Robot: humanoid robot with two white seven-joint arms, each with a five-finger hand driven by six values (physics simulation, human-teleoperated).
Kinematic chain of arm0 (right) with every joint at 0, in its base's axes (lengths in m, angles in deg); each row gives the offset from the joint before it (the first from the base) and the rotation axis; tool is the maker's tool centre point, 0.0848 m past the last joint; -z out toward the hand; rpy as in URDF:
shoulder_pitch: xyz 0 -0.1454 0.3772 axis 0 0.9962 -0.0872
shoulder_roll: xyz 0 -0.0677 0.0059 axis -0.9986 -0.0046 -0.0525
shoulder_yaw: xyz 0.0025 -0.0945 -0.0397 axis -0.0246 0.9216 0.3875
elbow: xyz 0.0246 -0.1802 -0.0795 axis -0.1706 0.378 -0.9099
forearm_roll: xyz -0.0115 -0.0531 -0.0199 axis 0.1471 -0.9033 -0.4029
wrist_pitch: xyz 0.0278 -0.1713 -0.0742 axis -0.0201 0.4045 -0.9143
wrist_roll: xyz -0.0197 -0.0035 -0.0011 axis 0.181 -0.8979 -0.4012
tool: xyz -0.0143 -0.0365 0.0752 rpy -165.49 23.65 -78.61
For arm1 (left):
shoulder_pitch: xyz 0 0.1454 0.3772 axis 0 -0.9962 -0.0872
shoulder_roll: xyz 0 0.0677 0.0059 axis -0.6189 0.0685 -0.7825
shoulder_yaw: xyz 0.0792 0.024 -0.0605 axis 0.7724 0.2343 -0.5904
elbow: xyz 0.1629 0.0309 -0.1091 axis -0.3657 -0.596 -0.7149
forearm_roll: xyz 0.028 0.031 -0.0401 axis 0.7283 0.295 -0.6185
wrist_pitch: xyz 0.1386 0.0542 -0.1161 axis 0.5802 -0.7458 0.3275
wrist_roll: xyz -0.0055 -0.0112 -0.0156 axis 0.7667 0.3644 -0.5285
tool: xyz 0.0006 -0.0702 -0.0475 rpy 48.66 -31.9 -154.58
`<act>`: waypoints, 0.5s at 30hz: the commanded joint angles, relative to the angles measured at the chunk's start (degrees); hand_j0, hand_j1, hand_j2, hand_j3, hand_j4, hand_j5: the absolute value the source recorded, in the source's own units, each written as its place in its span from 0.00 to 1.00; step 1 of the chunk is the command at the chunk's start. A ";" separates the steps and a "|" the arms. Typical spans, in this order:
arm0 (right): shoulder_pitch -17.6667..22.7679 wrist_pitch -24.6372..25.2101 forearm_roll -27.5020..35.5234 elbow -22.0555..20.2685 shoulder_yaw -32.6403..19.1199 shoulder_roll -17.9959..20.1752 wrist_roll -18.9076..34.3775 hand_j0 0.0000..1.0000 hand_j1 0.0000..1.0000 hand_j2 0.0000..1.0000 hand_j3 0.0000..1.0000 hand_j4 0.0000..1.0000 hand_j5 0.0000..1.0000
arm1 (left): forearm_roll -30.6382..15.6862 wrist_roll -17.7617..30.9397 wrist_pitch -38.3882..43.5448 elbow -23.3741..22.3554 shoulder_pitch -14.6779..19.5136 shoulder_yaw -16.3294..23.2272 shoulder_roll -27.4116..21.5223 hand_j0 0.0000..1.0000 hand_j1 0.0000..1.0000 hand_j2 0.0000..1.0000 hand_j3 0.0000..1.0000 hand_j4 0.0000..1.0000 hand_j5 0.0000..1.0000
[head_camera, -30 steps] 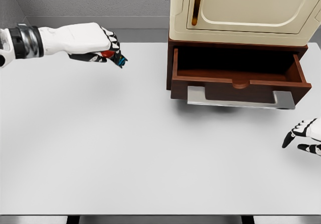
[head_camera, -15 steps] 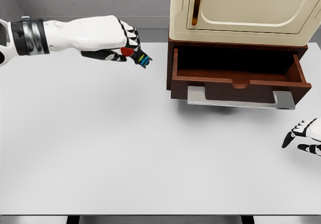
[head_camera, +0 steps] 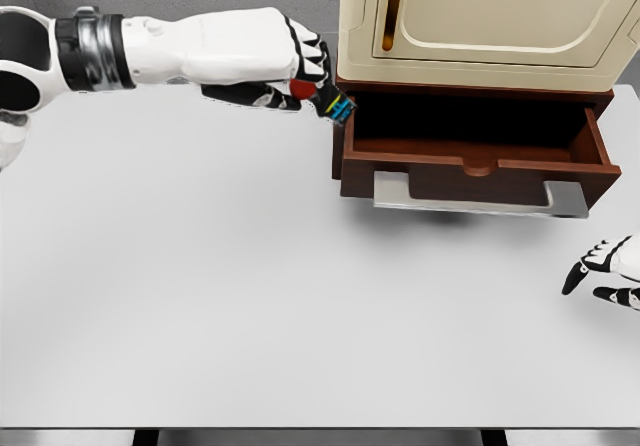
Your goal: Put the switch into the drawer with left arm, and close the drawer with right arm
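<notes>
Gripping a small red, black and blue switch, the left robot hand hovers.

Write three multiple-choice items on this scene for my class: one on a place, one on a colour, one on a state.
1. Where is the switch?
A. At the drawer's left edge, in the left hand
B. Flat on the table
C. Inside the cabinet door

2. What colour is the drawer?
A. Green
B. Reddish brown
C. Yellow

3. How is the drawer?
A. Pushed shut
B. Pulled open
C. Lifted out onto the table

Key:
1 A, the left hand grips it beside the drawer's left wall.
2 B, its walls and front are reddish brown.
3 B, its dark inside shows below the cabinet.
</notes>
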 commanded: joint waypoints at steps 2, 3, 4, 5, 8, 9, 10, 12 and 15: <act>0.00 0.15 0.39 -0.02 0.01 0.08 -0.01 0.54 0.54 0.54 0.54 0.54 0.54 | -0.35 -0.06 0.22 -0.14 0.88 1.13 3.13 0.45 0.45 0.45 0.45 0.45 0.45; 0.00 0.15 0.39 -0.02 0.01 0.08 -0.01 0.54 0.54 0.54 0.54 0.54 0.54 | -0.35 -0.06 0.22 -0.14 0.97 1.13 3.57 0.45 0.45 0.45 0.45 0.45 0.45; 0.00 0.15 0.39 -0.02 0.01 0.08 -0.01 0.54 0.54 0.54 0.54 0.54 0.54 | -0.18 -0.06 0.22 -0.14 1.06 1.13 4.62 0.45 0.45 0.45 0.45 0.45 0.45; 0.00 0.15 0.39 -0.02 0.01 0.08 -0.01 0.54 0.54 0.54 0.54 0.54 0.54 | -0.09 -0.06 0.22 -0.49 1.14 1.30 5.68 0.45 0.45 0.45 0.45 0.45 0.45; 0.00 0.15 0.39 -0.02 0.01 0.08 -0.01 0.54 0.54 0.54 0.54 0.54 0.54 | 1.93 -0.06 0.22 -3.65 1.85 2.53 9.98 0.45 0.45 0.45 0.45 0.45 0.45; 0.00 0.15 0.39 -0.02 0.01 0.08 -0.01 0.54 0.54 0.54 0.54 0.54 0.54 | 2.81 -0.06 0.22 -5.41 2.11 2.53 11.83 0.45 0.45 0.45 0.45 0.45 0.45; 0.00 0.15 0.39 -0.02 0.01 0.08 -0.01 0.54 0.54 0.54 0.54 0.54 0.54 | 3.78 -0.06 0.22 -6.82 2.20 2.80 13.50 0.45 0.45 0.45 0.45 0.45 0.45; 0.00 0.15 0.39 -0.02 0.01 0.08 -0.01 0.54 0.54 0.54 0.54 0.54 0.54 | 4.92 -0.06 0.22 -9.54 2.90 3.06 16.04 0.45 0.45 0.45 0.45 0.45 0.45; 0.00 0.15 0.39 -0.02 0.01 0.08 -0.01 0.54 0.54 0.54 0.54 0.54 0.54 | 6.33 -0.06 0.22 -10.95 2.90 3.15 17.98 0.45 0.45 0.45 0.45 0.45 0.45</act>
